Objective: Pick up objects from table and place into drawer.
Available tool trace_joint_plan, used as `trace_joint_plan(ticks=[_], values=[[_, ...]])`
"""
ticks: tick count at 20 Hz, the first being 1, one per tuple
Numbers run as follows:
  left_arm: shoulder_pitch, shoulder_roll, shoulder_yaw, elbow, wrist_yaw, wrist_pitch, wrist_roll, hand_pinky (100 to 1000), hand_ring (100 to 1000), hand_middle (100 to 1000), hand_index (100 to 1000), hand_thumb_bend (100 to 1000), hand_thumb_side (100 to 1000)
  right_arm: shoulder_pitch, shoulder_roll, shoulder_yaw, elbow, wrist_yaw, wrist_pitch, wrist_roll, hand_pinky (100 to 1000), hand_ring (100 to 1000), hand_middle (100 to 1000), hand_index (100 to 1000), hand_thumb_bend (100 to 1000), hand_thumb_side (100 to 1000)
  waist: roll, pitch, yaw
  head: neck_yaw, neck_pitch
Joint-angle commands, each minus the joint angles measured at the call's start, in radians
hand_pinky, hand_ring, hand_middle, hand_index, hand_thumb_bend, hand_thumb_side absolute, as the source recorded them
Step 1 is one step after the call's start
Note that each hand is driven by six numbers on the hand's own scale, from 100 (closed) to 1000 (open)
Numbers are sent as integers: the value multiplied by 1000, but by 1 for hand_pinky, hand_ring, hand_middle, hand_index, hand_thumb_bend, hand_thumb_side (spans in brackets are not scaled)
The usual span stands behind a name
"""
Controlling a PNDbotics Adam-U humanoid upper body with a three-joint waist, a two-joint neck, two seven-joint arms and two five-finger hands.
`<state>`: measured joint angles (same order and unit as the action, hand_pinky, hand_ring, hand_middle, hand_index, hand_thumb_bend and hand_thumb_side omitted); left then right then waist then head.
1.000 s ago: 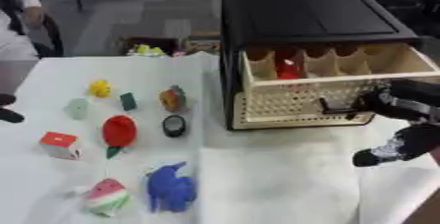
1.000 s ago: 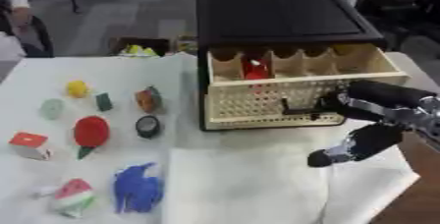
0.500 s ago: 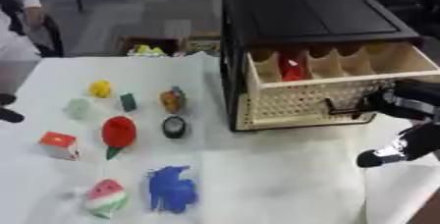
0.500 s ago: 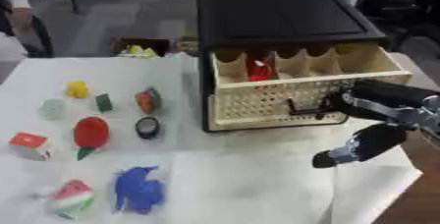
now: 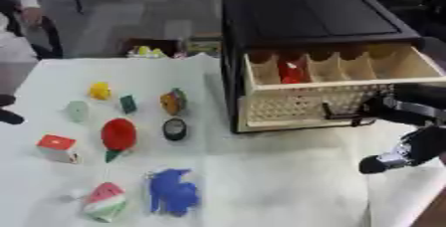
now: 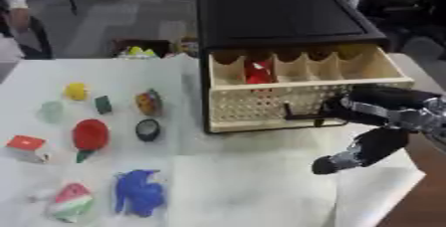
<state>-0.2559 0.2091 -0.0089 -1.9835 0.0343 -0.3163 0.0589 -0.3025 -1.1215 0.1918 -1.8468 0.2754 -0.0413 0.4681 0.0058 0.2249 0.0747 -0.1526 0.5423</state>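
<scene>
One dark left hand (image 5: 9, 116), left-eye only.

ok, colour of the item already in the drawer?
Red item, in the second compartment of the drawer; left eye view shows it best.

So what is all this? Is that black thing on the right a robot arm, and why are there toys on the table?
Yes, that is the robot's right hand, black with silver parts. It is at the handle of a pale drawer pulled out of a black cabinet. Whether it grips the handle is hard to tell. Both pictures come from cameras in the robot's head, like two eyes looking down, so they look nearly alike. A dark bit at the left edge may be its other hand. On the white table lie toys: a blue figure, a watermelon slice, a red round fruit, a red and white cube and a small yellow one. One red thing already sits in the drawer.
</scene>
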Motion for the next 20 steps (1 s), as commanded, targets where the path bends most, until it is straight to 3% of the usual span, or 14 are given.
trace_joint_plan(ticks=[1, 12, 20], values=[[-12, 19, 6, -16, 2, 3, 1, 512, 638, 629, 697, 100, 1000, -18, -34, 4, -31, -26, -3, 6, 100, 100, 100, 721, 768, 819, -4, -17, 2, -4, -15], [-11, 22, 11, -16, 0, 3, 7, 512, 639, 630, 697, 100, 1000, 31, -31, -29, -3, 14, 13, -16, 100, 100, 100, 720, 781, 821, -5, -19, -13, 6, -15], [-10, 23, 10, -16, 0, 4, 7, 511, 640, 630, 697, 100, 1000, 26, -29, -23, -12, 10, 0, -1, 100, 100, 100, 724, 779, 834, -6, -21, -12, 5, -15]])
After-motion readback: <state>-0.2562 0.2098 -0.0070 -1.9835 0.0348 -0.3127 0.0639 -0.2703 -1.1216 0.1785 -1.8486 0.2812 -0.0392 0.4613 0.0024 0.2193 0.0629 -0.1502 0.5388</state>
